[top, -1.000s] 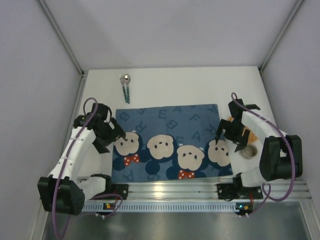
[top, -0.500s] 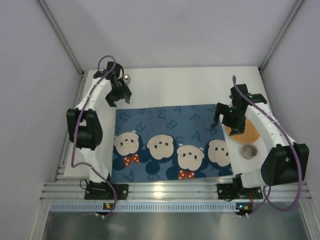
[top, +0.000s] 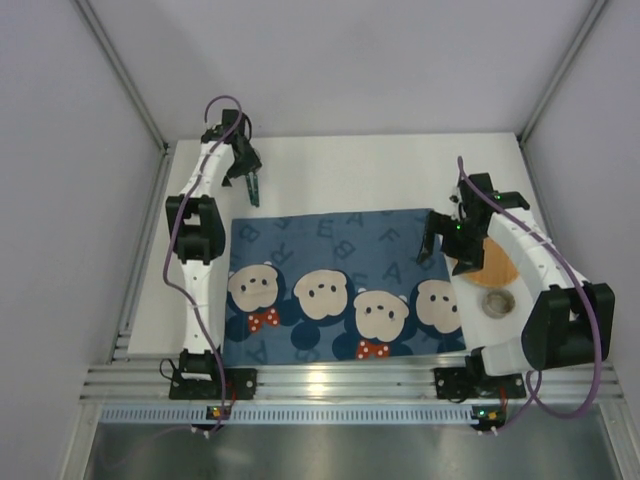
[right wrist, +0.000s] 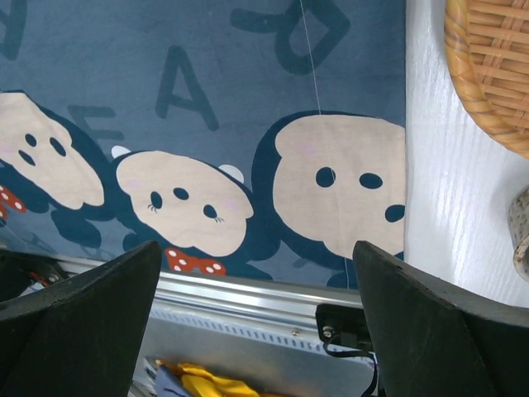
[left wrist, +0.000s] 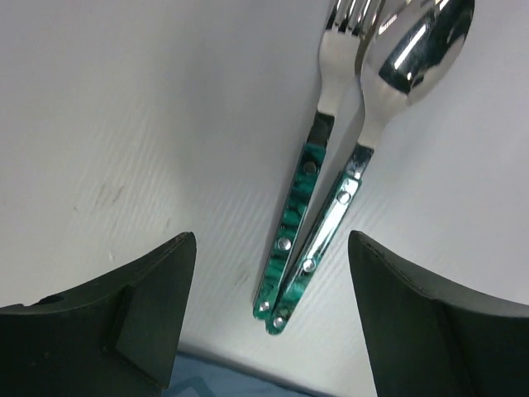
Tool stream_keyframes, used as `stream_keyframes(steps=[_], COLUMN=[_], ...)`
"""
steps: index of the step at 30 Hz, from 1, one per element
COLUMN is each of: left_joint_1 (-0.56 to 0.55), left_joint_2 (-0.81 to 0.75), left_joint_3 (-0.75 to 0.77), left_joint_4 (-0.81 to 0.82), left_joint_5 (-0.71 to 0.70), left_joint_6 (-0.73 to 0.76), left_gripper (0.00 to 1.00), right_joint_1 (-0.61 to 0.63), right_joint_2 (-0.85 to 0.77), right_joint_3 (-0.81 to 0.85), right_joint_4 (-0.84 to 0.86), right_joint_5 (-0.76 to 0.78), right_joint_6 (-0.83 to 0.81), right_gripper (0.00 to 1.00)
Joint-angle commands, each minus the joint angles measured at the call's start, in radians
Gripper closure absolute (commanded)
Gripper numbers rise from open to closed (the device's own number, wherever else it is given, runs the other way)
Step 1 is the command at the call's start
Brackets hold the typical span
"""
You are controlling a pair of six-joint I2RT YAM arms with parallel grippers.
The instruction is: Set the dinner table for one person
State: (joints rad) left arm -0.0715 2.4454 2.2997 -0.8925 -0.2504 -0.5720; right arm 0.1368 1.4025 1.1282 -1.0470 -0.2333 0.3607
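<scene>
The white dinner table [top: 380, 170] bears a blue mouse-print placemat [top: 340, 280]. A fork and a spoon with green handles [top: 253, 186] lie side by side beyond the placemat's far left corner. My left gripper [top: 245, 165] hangs over them, open and empty. In the left wrist view the fork [left wrist: 299, 211] and the spoon [left wrist: 397, 58] lie on the table [left wrist: 124, 124], with their handle ends between my open fingers [left wrist: 271, 248]. My right gripper [top: 440, 235] is open and empty above the placemat's right edge [right wrist: 256, 248].
A round wicker plate [top: 497, 265] and a small cup [top: 497, 301] sit right of the placemat; both also show in the right wrist view, the plate [right wrist: 488, 66] and the cup [right wrist: 521, 231]. The ribbed aluminium rail [top: 340, 380] runs along the near edge. Grey walls enclose the table.
My left arm has swung from the placemat's left side to the far left and now hangs over the cutlery. My right gripper has risen a little over the placemat's edge.
</scene>
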Motion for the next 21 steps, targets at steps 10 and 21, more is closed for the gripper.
stream_keyframes(steps=[10,21], left_joint_1=[0.022,0.061], left_joint_2=[0.118,0.178], left_joint_3=[0.067,0.064], left_joint_4=[0.115,0.018], left_joint_5=[0.033,-0.041], left_joint_6=[0.089,0.07], left_gripper=[0.22,0.45], right_joint_1=[0.003,0.0], right_joint_2=[0.144,0.144], right_joint_3=[0.143,0.131], right_joint_4=[0.035,0.033], right_joint_5=[-0.027,0.003], right_joint_6=[0.05,0.023], right_gripper=[0.0,0.01])
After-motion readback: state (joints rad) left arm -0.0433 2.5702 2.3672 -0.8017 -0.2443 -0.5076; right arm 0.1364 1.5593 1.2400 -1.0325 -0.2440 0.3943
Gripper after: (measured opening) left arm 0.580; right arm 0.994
